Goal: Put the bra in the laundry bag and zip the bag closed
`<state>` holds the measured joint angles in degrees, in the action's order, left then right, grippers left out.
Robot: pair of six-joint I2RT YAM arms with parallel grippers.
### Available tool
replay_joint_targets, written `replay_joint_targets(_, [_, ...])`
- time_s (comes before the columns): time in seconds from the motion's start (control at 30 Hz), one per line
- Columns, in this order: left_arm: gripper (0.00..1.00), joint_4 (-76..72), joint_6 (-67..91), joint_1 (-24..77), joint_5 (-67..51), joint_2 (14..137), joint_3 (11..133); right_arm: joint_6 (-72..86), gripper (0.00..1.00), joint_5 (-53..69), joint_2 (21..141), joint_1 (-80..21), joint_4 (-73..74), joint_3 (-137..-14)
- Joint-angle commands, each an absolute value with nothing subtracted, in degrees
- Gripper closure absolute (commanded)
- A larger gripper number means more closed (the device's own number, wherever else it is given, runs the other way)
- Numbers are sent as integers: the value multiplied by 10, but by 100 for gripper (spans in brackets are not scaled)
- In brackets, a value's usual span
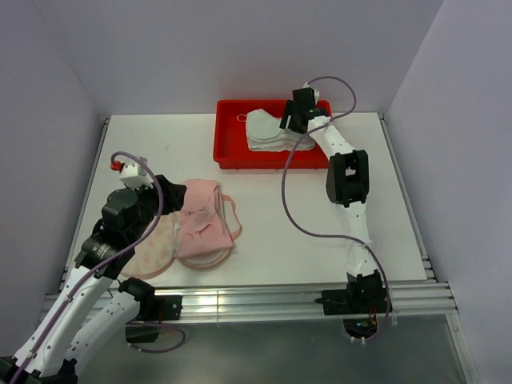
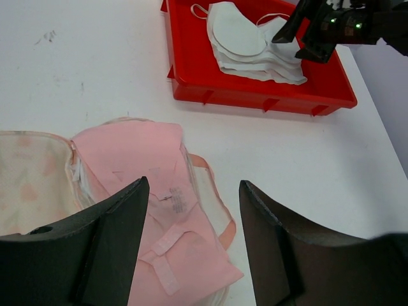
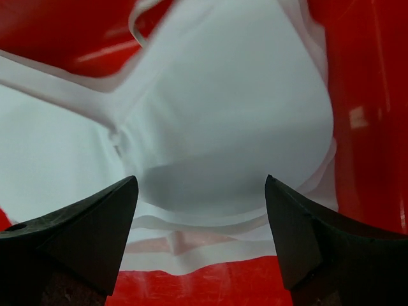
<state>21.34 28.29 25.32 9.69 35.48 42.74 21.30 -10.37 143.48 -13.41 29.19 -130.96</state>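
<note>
the table (image 1: 320,232) carries everything in the work area. the red tray (image 1: 232,138) sits at its far edge, well apart from the laundry bag (image 1: 150,254), which lies opened out at the near left. the pink bra (image 1: 200,220) lies over the right half of the opened bag, apparently within its pink edging. the zip is not yet closed. a stack of white bras (image 1: 264,132) fills the middle of the tray.

end effector state:
- the left end effector (image 2: 194,185) hovers over the pink bra, released, with nothing between its fingers.
- the right end effector (image 3: 201,185) hangs close above the top white cup in the tray, released and wide, holding nothing.

probable faults from here:
- a strap or hem of the pink bra left across the bag's rim would likely jam the zip.
- a low descent by the left end effector could pinch bra and bag lining together, so that lifting drags the bag out of place.
- a closure by the right end effector on the stack may catch several layers at once, or a loose strap only.

view coverage:
- the top view alone shows both arms and the spacing of tray and bag, but does not show the left jaws clearly.
- the left wrist view alone shows the bag's cream lining, the label (image 2: 173,201) on the pink bra, and the open gap between its own fingers.
- the right wrist view shows only white fabric and red tray floor. the bag is not in it.
</note>
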Motion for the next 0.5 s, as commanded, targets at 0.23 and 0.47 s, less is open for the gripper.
replay_joint_targets(0.23, [36, 176, 275, 253, 48, 346, 413, 334, 10, -12, 1458, -112, 335, -1291])
replay_joint_targets(0.47, [37, 177, 272, 254, 46, 336, 411, 358, 57, -4, 1460, -113, 311, -1270])
